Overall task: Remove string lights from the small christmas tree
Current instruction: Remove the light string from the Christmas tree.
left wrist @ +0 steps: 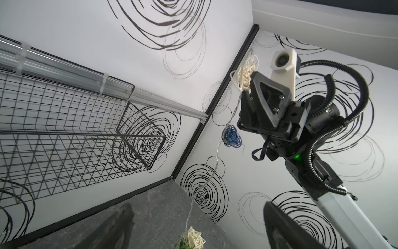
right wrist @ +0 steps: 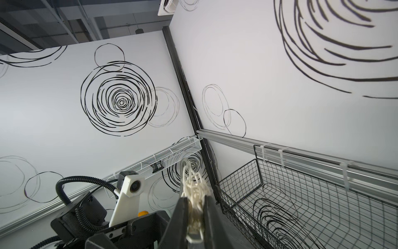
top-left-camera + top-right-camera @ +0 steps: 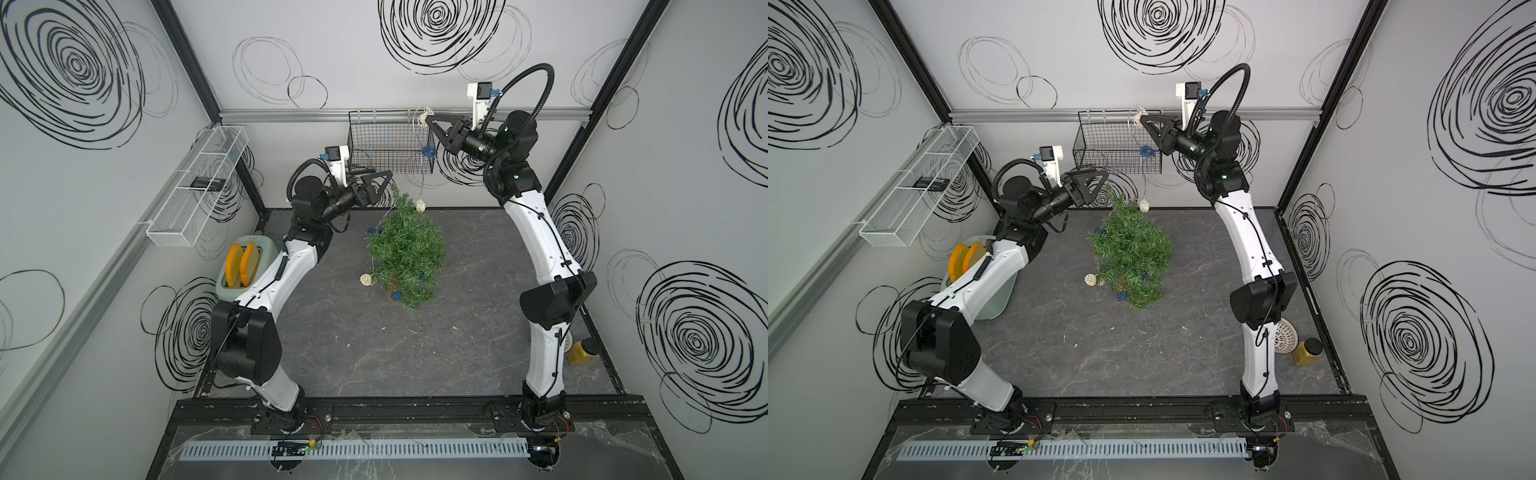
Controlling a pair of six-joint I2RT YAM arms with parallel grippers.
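Observation:
The small christmas tree [image 3: 405, 249] [image 3: 1129, 253] stands mid-table, leaning. My right gripper [image 3: 428, 120] [image 2: 195, 196] is raised by the back wall, shut on a cream ball of the string lights [image 3: 423, 119] [image 2: 197, 189]. From there the thin wire hangs down past a blue ball [image 3: 429, 151] [image 1: 232, 139] to a cream ball [image 3: 421, 205] [image 1: 192, 238] at the treetop. More balls [image 3: 366, 279] lie at the tree's foot, and others stay in the branches. My left gripper [image 3: 388, 183] [image 1: 197, 207] hovers open beside the treetop, holding nothing.
A black wire basket [image 3: 386, 141] hangs on the back wall just left of the right gripper. On the left wall sits a white mesh basket [image 3: 199, 187]. A pale green toaster [image 3: 245, 266] stands under the left arm, a yellow jar [image 3: 582, 351] at the right edge.

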